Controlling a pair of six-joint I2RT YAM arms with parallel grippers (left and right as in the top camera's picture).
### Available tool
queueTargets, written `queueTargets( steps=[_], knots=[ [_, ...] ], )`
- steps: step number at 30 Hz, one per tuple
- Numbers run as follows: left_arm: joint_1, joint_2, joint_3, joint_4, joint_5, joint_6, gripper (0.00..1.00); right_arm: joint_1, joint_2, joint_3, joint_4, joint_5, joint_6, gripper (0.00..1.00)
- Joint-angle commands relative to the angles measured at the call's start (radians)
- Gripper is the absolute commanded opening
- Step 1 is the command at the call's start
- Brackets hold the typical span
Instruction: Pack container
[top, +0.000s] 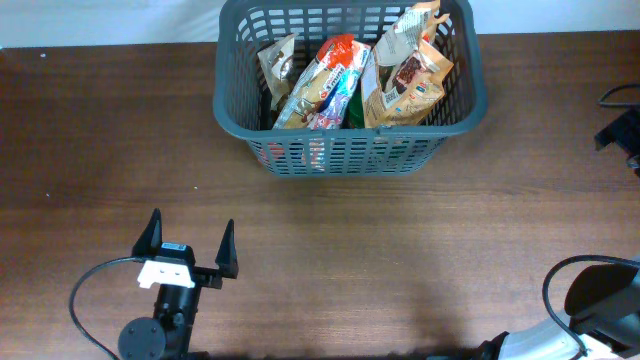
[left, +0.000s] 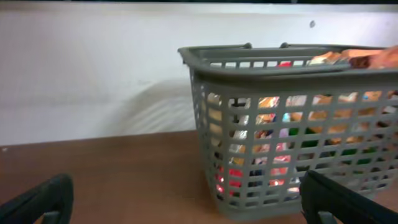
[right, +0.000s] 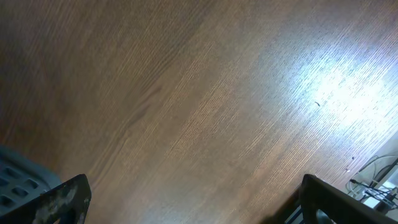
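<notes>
The dark grey slotted container stands at the back middle of the table. It holds several snack packs: brown bags on the right, a red and white packet in the middle, and a tan pouch on the left. My left gripper is open and empty near the front left, pointing at the container, well short of it. In the left wrist view the container fills the right side beyond the open fingers. My right gripper is open and empty above bare wood.
The brown wooden table spreads between the arms and the container. The right arm sits at the front right corner. My right gripper and a cable hang at the right edge. A white wall stands behind the table.
</notes>
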Motion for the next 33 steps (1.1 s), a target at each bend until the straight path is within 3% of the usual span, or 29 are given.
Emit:
queueTargets(
  steps=[1, 8, 12, 20, 33],
  knots=[
    [0.008, -0.012, -0.050, 0.036, -0.036, 0.015, 0.99, -0.006, -0.015, -0.002, 0.000, 0.002, 0.009, 0.99],
    [0.008, -0.016, -0.168, 0.213, -0.085, 0.015, 0.99, -0.006, -0.015, -0.002, 0.000, 0.002, 0.009, 0.99],
    [0.008, -0.016, -0.170, 0.198, -0.098, 0.016, 0.99, -0.006, -0.015, -0.002, 0.000, 0.002, 0.009, 0.99],
    [0.006, -0.016, -0.170, 0.020, -0.103, 0.015, 0.99, -0.006, -0.015, -0.002, 0.000, 0.002, 0.009, 0.99],
    [0.006, -0.016, -0.169, 0.018, -0.104, 0.015, 0.99, -0.006, -0.015, -0.002, 0.000, 0.002, 0.009, 0.99]
  ],
)
